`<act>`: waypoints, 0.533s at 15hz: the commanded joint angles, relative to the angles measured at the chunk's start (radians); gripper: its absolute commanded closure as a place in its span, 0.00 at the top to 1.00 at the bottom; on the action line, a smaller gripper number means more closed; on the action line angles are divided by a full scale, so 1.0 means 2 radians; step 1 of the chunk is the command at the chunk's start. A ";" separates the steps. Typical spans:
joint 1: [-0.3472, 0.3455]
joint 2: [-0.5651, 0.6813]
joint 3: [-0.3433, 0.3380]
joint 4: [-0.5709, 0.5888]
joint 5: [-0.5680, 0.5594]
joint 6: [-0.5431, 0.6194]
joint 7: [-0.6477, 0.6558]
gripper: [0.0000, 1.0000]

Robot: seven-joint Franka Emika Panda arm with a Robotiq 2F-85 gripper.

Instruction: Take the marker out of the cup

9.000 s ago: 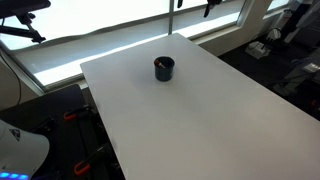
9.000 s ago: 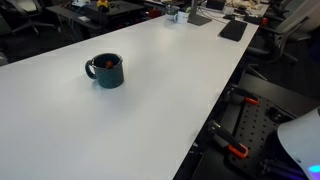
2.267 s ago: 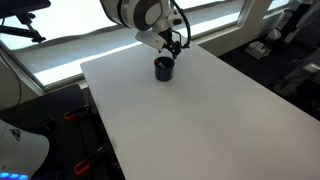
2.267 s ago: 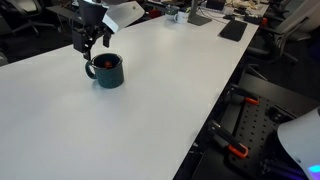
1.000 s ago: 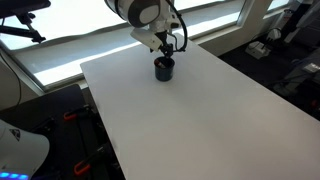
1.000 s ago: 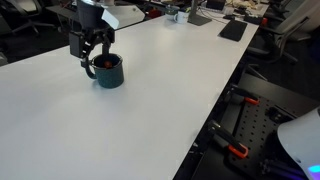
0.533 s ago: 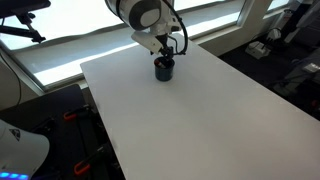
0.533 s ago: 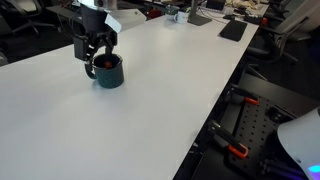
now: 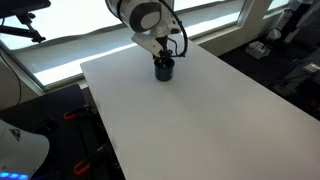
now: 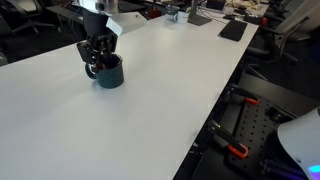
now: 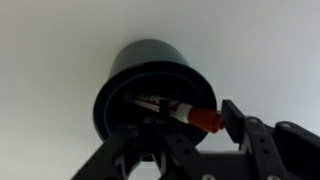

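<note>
A dark cup [image 9: 165, 70] [image 10: 108, 75] stands on the white table [image 9: 205, 115] [image 10: 160, 110]. In the wrist view the cup [image 11: 150, 62] holds a marker [image 11: 172, 106] with a red cap, lying slanted across its mouth, cap end over the rim. My gripper [image 9: 163, 58] [image 10: 96, 58] [image 11: 190, 124] reaches down into the cup's mouth. One finger [image 11: 231, 116] outside the rim touches the cap's end. The other finger is lost in the cup's dark inside, so whether the marker is gripped does not show.
The cup stands near the table's far end, with bright windows [image 9: 100, 30] behind it. Black flat items [image 10: 232, 30] lie at the table's far corner. Red-handled clamps [image 10: 238, 150] and dark equipment lie on my black stand past the table's side edge.
The gripper has come down from high above into the cup, and its jaws have drawn closer together around the marker. The cup has not moved.
</note>
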 commanded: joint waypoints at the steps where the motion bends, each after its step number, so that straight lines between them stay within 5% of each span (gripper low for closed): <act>1: 0.003 0.002 -0.002 0.010 0.009 -0.012 -0.004 0.31; 8: 0.008 -0.001 -0.005 0.019 0.005 -0.013 -0.002 0.28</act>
